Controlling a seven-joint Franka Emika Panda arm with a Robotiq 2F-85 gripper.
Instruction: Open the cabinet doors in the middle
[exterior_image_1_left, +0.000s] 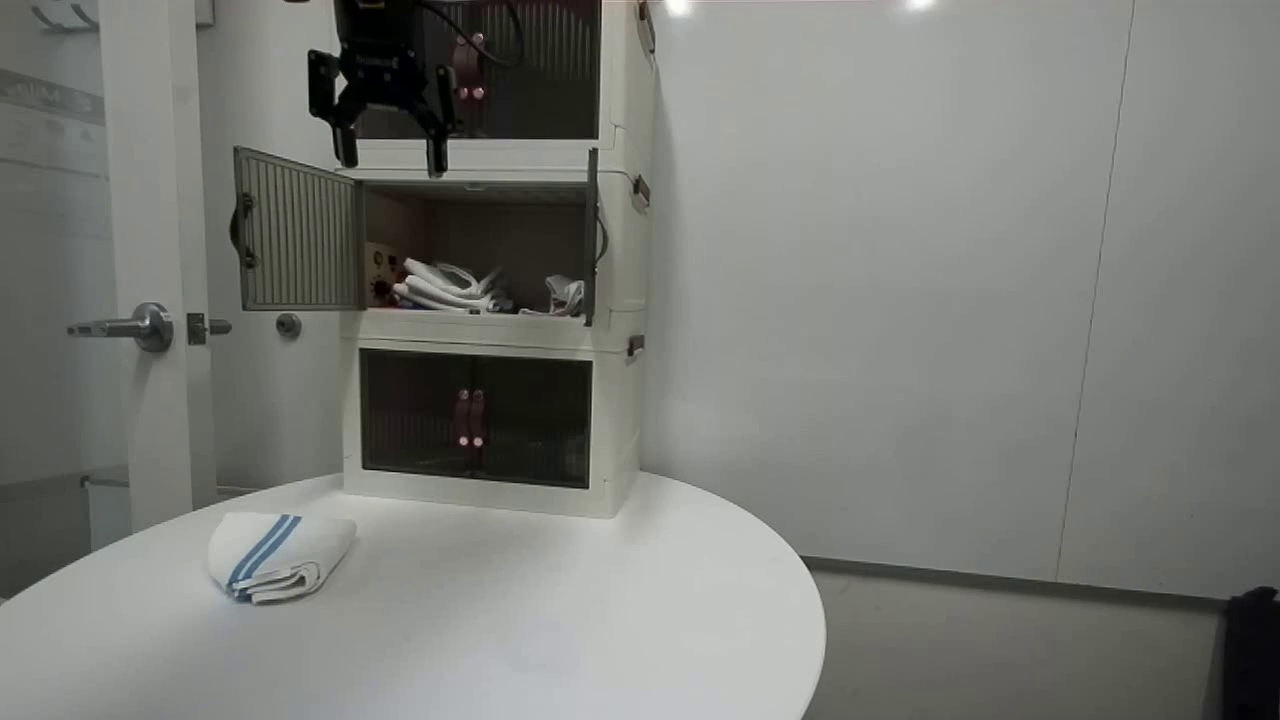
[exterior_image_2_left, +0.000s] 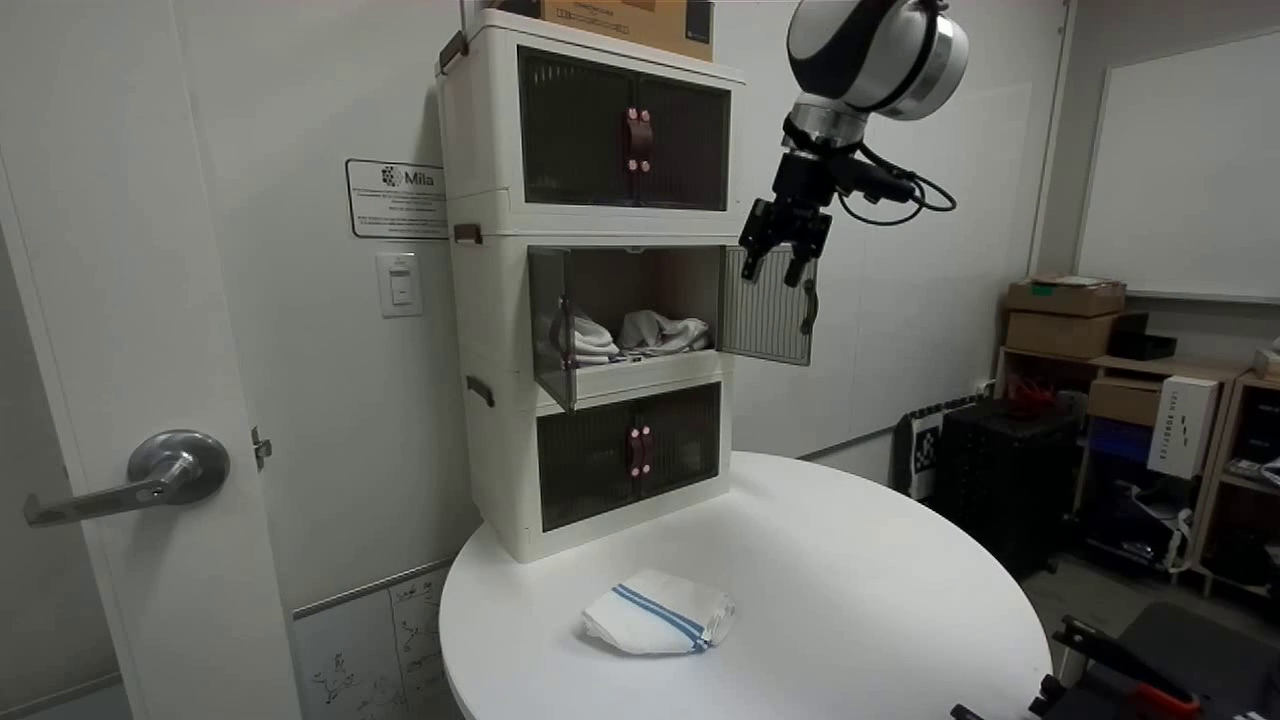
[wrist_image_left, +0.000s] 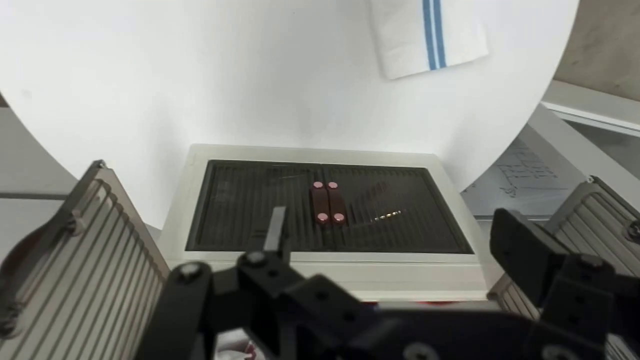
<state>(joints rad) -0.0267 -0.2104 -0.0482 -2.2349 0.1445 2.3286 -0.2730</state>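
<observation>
white wall (exterior_image_1_left: 870, 280) | round white table (exterior_image_1_left: 600, 620) | door (exterior_image_2_left: 200, 590) ajar | whiteboard (exterior_image_2_left: 1190, 170)

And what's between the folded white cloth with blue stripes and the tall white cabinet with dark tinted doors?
Only bare, round white tabletop between cloth and cabinet, as all three views show.

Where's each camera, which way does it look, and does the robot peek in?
In an exterior view, the camera sits before the cabinet stack, facing it; the gripper hangs at top.
In an exterior view, it's off to the side, looking slantwise at the stack and round table; gripper and arm show.
Wrist view: beside the gripper, looking steeply down at the lowest cabinet doors; blurry fingers show.
Both exterior views share the open middle cabinet doors and folded towel.
</observation>
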